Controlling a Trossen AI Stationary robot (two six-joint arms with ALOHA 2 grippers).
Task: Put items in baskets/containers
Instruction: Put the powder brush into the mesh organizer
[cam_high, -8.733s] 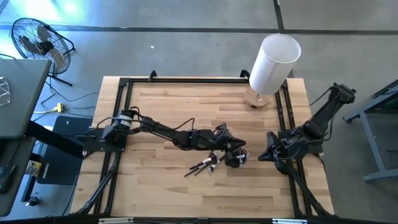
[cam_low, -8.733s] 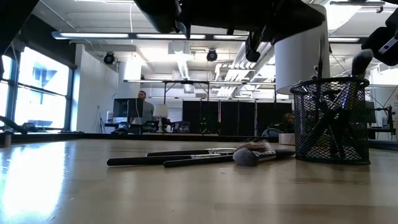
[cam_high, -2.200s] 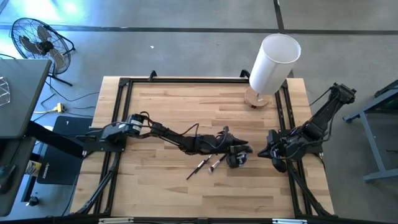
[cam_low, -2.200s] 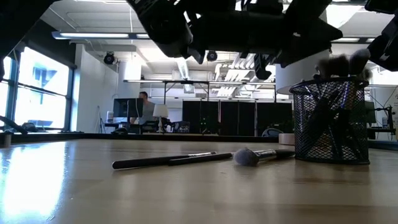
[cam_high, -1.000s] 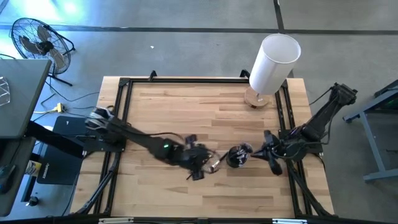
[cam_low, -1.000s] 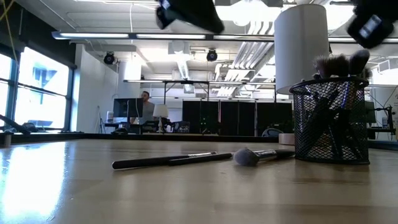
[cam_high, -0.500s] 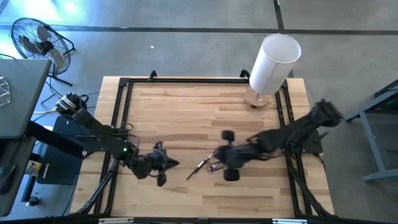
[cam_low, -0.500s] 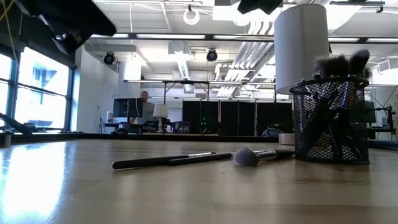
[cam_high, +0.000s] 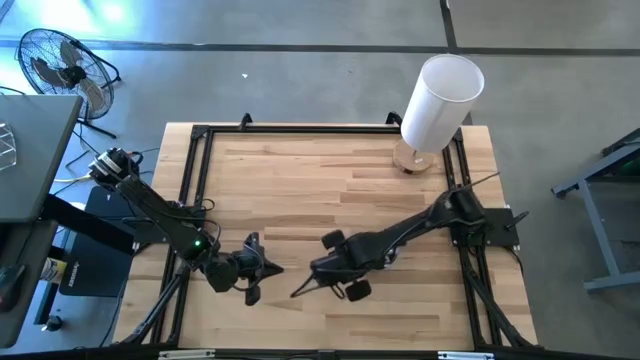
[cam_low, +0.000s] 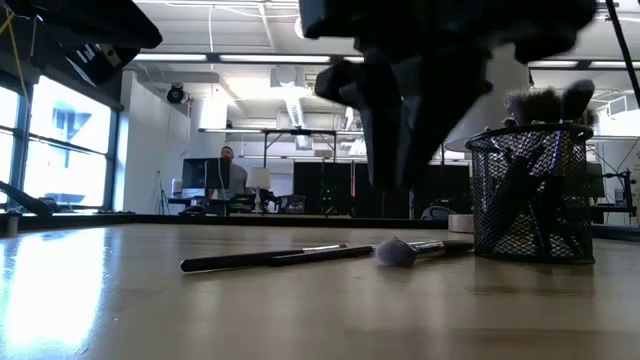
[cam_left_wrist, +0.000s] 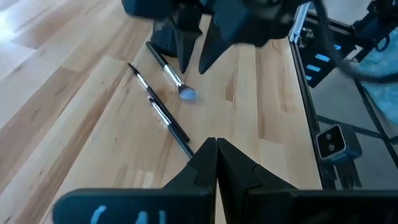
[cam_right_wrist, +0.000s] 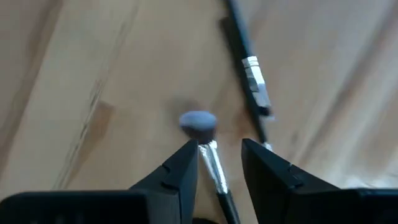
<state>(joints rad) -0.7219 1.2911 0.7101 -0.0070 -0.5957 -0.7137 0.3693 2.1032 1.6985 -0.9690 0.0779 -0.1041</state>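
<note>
Three brushes (cam_left_wrist: 163, 107) are lying on the tabletop (cam_high: 300, 180); the spread right hand (cam_right_wrist: 219, 155) is straddling one, the left hand (cam_left_wrist: 216, 155) pressed together.

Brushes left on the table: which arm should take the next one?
Right. The right tool hangs open directly over the fluffy-tipped brush, its handle between the fingers. The left tool is shut and sits left of the table's middle, just short of the loose brushes.
</note>
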